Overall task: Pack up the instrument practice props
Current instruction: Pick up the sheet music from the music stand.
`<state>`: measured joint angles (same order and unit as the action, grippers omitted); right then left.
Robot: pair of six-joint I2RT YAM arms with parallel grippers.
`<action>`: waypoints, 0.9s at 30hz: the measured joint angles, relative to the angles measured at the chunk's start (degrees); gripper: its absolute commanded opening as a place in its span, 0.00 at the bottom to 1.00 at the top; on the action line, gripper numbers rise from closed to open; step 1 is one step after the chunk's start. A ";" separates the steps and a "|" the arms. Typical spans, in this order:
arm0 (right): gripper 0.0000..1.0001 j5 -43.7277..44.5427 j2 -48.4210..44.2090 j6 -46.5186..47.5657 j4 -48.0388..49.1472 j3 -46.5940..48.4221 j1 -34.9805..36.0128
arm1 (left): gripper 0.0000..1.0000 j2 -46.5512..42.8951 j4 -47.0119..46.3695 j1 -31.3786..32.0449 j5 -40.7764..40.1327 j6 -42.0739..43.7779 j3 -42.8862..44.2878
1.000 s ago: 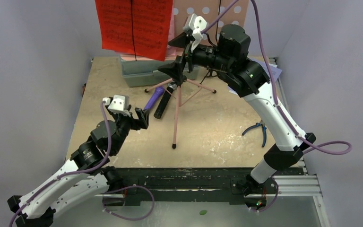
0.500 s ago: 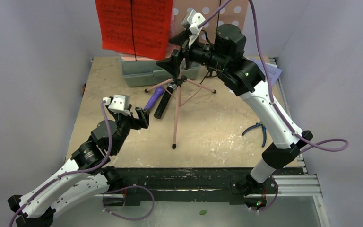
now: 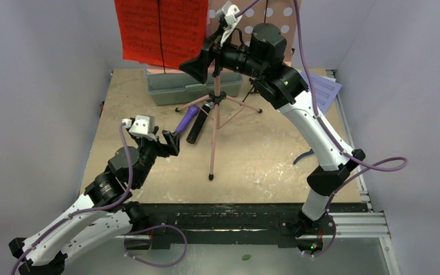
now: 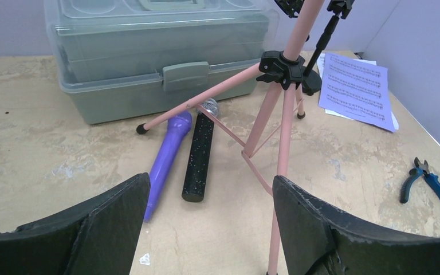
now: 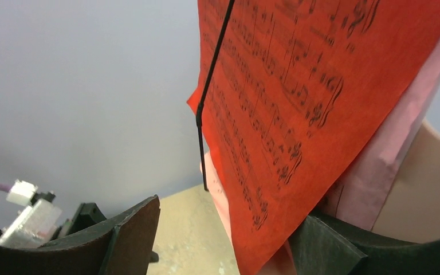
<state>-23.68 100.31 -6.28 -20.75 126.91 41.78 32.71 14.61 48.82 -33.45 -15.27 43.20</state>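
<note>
Table (image 3: 252, 166): R pincer (image 5: 229, 229) spread round red sheet (image 5: 298, 114).

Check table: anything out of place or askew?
Blue-handled pliers lie near the right edge, a tool among music props. The purple microphone and black microphone lie flat under a leg of the tripod; nothing spilled or broken.

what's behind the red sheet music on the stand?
The pink perforated tray; its holes show right of the red sheet from above. The right wrist view shows a paler pink layer directly behind, page or tray lip unclear. The sheet covers everything else.
</note>
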 measured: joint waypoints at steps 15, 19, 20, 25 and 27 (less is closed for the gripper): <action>0.28 0.46 2.78 -5.38 4.79 9.99 0.00 | 0.77 -0.79 0.07 0.00 0.24 -0.26 0.00; 0.00 0.79 3.67 -5.18 5.57 11.69 0.00 | 0.77 -1.22 0.11 0.00 0.26 -0.57 0.00; 0.00 0.87 3.98 -4.90 5.64 12.04 0.00 | 0.77 -1.31 0.11 0.00 0.28 -0.66 0.00; 0.00 2.36 6.03 -3.87 5.70 14.91 0.00 | 0.77 -1.57 0.44 0.00 0.48 -0.74 0.00; 0.00 3.21 6.62 -3.15 5.60 16.13 0.00 | 0.78 -1.66 0.68 0.00 0.61 -0.83 0.00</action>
<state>-20.47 106.94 -9.43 -15.16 143.04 41.78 31.05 15.29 48.82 -32.84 -16.10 43.20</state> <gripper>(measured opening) 0.005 0.776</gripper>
